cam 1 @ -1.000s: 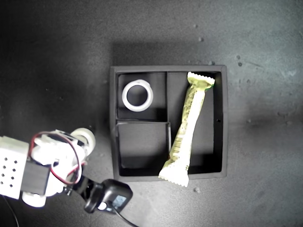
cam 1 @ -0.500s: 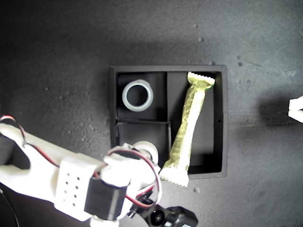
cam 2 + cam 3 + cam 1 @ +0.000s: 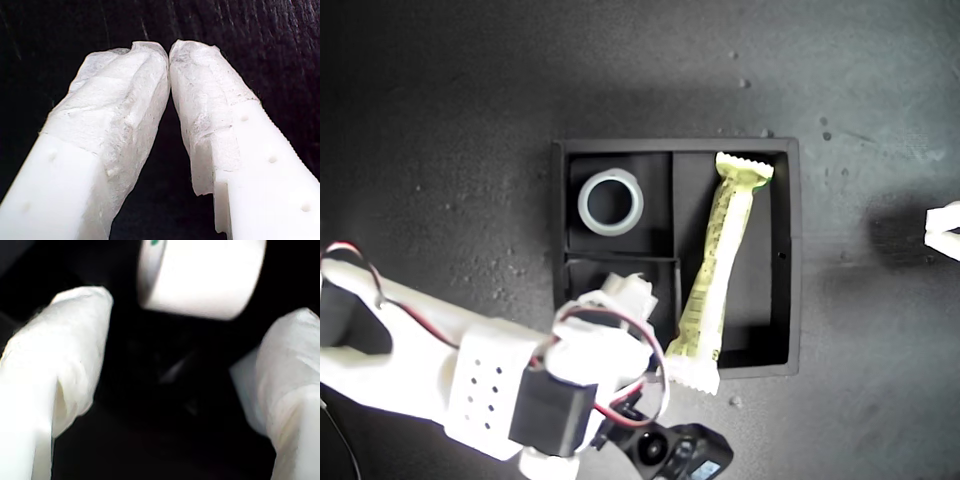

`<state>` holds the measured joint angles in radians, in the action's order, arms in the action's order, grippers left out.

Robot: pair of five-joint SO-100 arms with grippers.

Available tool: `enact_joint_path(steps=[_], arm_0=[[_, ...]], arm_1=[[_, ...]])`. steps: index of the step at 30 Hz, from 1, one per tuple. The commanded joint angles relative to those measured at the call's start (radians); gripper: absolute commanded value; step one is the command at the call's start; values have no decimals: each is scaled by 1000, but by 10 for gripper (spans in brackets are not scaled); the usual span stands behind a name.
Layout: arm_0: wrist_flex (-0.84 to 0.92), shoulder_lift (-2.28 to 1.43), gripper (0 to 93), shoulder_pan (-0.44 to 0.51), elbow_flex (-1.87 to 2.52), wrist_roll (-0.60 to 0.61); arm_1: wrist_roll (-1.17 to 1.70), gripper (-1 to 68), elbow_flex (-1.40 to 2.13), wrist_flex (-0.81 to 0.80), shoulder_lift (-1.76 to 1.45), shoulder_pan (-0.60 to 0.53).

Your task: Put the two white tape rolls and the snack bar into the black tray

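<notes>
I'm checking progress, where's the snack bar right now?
The snack bar lies in the black tray's long compartment on the exterior view's right, its lower end over the wall.

In the exterior view, one tape roll (image 3: 611,203) sits in the black tray's (image 3: 794,260) ten-o'clock compartment, the snack bar (image 3: 715,275) toward three o'clock

My second gripper (image 3: 625,300), a white two-fingered claw, has swung from the bare dark tabletop into the square matte black tray (image 3: 794,250), over its small empty compartment. Its jaws now gape, the small white ring-shaped tape roll (image 3: 200,275) lying loose between the wrapped fingertips (image 3: 75,340).
</notes>
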<state>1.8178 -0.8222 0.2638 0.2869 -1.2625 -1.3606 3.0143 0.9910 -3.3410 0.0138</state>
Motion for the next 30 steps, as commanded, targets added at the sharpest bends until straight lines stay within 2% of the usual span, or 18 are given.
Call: enact_joint_path(steps=[1, 4, 6, 9, 13, 17, 19, 21, 26, 30], arm_0=[[17, -357, 210, -34, 141, 44], [17, -709, 139, -77, 428, 61], [6, -933, 69, -107, 652, 61], [-84, -1238, 2, -141, 1034, 61], [-255, -1620, 1, -179, 1580, 44], [-383, -1891, 1, -198, 1963, 12], [-446, -2014, 1, -202, 2115, 2], [-515, -2121, 1, -199, 2250, -5], [-634, -2226, 1, -199, 2465, -20], [-655, -2287, 1, -216, 2574, -23]], arm_1=[[29, -2, 31, -25, -9, 0], [29, -2, 109, -54, -9, 23], [37, -1, 109, -17, -9, 41], [18, -1, 109, 18, -9, 64], [3, 2, 109, 67, -9, 89], [-14, 54, 109, 117, -9, 87], [-40, 46, 109, 160, -9, 77], [-63, -3, 109, 218, -9, 87], [-176, -3, 109, 350, -3, 124], [-164, 0, 109, 351, 2, 107]])
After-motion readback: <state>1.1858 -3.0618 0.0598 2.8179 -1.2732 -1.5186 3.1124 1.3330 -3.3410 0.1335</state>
